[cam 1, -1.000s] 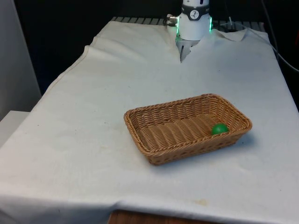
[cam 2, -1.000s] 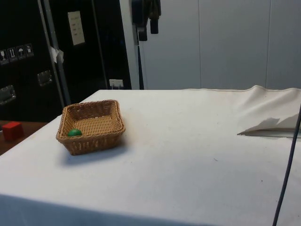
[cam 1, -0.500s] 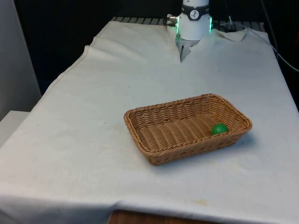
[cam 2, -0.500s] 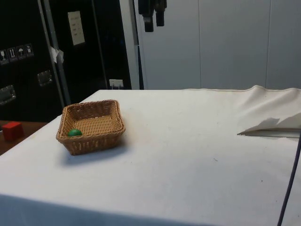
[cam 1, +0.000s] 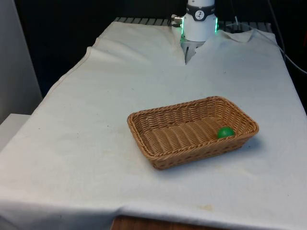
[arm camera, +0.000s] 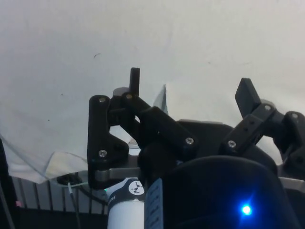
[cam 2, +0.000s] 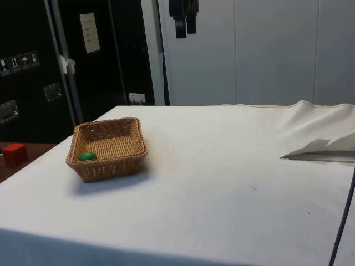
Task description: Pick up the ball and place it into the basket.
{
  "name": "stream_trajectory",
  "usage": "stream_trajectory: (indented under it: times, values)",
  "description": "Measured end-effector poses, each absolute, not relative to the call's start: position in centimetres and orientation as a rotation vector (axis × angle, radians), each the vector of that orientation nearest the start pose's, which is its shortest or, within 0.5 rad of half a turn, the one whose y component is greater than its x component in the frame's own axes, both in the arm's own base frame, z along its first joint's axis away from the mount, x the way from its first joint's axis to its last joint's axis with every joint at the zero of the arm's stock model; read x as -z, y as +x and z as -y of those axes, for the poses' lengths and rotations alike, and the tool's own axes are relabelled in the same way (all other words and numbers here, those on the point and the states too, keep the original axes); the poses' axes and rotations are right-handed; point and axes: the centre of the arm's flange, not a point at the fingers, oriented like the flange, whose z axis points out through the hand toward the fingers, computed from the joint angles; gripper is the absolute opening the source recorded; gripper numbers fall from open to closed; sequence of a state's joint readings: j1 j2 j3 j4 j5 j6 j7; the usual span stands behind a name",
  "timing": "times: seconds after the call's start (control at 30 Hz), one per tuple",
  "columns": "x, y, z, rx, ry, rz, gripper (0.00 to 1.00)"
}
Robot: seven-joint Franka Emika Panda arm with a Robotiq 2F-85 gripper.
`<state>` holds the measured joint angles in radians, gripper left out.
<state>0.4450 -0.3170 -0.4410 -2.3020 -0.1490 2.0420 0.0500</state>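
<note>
The green ball [cam 1: 225,132] lies inside the wicker basket [cam 1: 158,155]. The gripper [arm camera: 190,93] hangs high, jaws apart and empty. Little can go wrong; only a needless descent might nudge the basket.

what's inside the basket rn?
One green ball lies in the wicker basket, against its wall at the front view's right end. The near wall hides a strip of the floor.

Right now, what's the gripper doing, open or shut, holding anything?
Gripper: open, holding nothing, high above the table. The green ball lies in the basket.
</note>
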Motion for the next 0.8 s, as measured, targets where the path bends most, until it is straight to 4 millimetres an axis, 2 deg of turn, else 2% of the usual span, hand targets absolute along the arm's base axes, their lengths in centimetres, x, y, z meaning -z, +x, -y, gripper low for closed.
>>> stream_trajectory:
  times: [0.17, 0.4, 0.8]
  values:
    - [-46.6, 46.1, 1.5, 0.043, -3.129, 0.092, 1.00]
    - [-47.9, 45.6, 1.5, 0.051, -3.121, 0.109, 1.00]
    - [-49.1, 45.8, 1.5, 0.066, -3.129, 0.079, 1.00]
